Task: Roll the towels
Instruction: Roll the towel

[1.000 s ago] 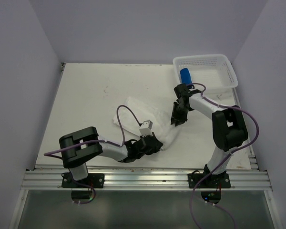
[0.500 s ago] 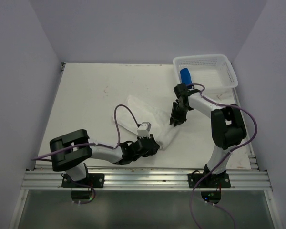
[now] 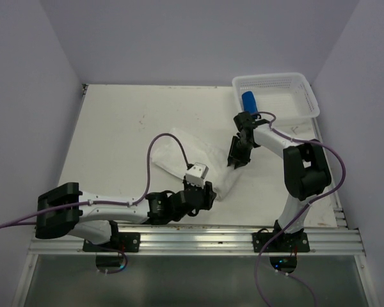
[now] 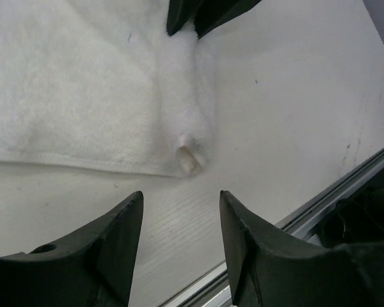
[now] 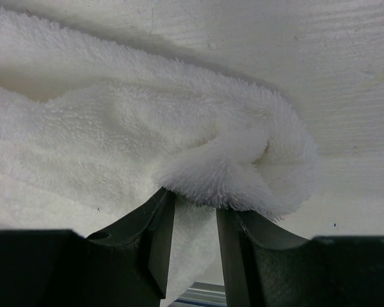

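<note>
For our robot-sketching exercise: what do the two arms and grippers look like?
The left arm and right arm have white links between bulky black joints, each trailing a purple cable. The left gripper and right gripper have dark, tapered fingers. A small white box sits on the left wrist.

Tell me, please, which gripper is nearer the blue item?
Right. The right gripper is just in front of the blue item; the left gripper is farther, at the table's near edge.
</note>
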Robot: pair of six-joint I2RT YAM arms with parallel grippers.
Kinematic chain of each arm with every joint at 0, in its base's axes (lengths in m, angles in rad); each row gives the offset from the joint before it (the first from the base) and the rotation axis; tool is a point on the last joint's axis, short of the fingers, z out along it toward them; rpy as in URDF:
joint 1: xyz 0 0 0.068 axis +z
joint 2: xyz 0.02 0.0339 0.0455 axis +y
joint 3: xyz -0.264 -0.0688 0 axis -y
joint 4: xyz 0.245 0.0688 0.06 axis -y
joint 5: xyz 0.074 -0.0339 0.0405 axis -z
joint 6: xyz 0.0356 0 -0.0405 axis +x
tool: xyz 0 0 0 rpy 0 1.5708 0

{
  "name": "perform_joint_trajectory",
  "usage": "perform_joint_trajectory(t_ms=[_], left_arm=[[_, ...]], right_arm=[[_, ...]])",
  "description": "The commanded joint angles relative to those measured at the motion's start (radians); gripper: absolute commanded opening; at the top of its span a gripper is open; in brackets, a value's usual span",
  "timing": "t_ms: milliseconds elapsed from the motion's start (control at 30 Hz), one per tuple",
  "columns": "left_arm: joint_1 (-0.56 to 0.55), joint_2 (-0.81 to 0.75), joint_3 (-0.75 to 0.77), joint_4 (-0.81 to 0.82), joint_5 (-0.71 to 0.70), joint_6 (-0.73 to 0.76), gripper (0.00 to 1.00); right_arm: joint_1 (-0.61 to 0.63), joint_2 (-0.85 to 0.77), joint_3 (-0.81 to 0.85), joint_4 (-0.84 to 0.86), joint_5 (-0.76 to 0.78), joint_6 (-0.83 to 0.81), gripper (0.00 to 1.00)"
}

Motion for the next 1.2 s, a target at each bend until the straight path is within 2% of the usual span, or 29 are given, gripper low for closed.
perform_joint_trajectory(t_ms=[0,167,300,500,700,1033,1167], left_arm=[[-0.036,-0.015,0.113,0.061,-0.056,0.307,0.56],[-0.041,0.062,0.2,0.223,0.113,0.642,0.63],[-0.041,0.168,0.285,0.231,0.248,0.75,0.64],[-0.042,0.311,0.348,0.224,0.333,0.845,0.65],[-0.039,0.445,0.417,0.139,0.244,0.9,0.65],[-0.021,0.45,0.397,0.164,0.153,0.925,0.66],[-0.015,0.472,0.406,0.15,0.103,0.928,0.72]], right_arm=[[0.006,0.001,0.011,0.037,0.036,0.007,0.36],[0.02,0.007,0.032,0.024,0.036,0.01,0.37],[0.021,0.011,0.051,0.014,0.039,0.01,0.38],[0.021,0.011,0.062,0.005,0.033,0.006,0.38],[0.021,0.011,0.062,-0.004,0.036,-0.006,0.38],[0.021,0.018,0.048,0.007,0.02,-0.016,0.39],[0.023,0.014,0.043,0.011,0.019,-0.019,0.39]])
